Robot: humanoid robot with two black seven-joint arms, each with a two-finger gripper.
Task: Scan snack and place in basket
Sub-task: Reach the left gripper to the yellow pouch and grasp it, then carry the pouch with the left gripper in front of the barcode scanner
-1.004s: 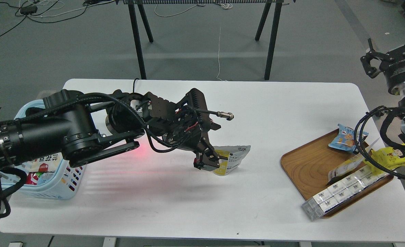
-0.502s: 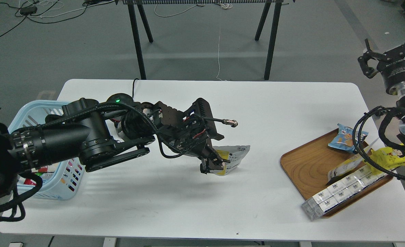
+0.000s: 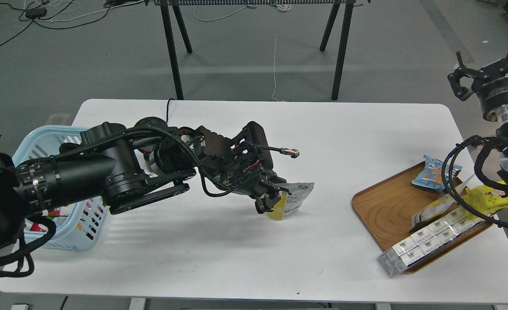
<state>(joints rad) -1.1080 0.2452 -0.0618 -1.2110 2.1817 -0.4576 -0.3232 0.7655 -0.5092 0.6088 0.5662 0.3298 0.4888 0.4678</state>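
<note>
Left tool (image 3: pixel 272 197) is at the snack (image 3: pixel 291 199), whose long axis tilts up-right.

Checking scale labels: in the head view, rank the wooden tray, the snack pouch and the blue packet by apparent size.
1. Wooden tray
2. Snack pouch, partly hidden by the left end effector
3. Blue packet, close to the pouch, so unsure

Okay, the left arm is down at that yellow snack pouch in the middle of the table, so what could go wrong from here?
1. The left gripper meets only the left edge of the snack, so the pouch may tip or slip.
2. The basket sits behind the left arm at the table's left edge; swinging back, the arm's bulky links might knock its rim.
3. Whether the fingers have closed is not clear from this view, so a lift now may come up empty.
</note>
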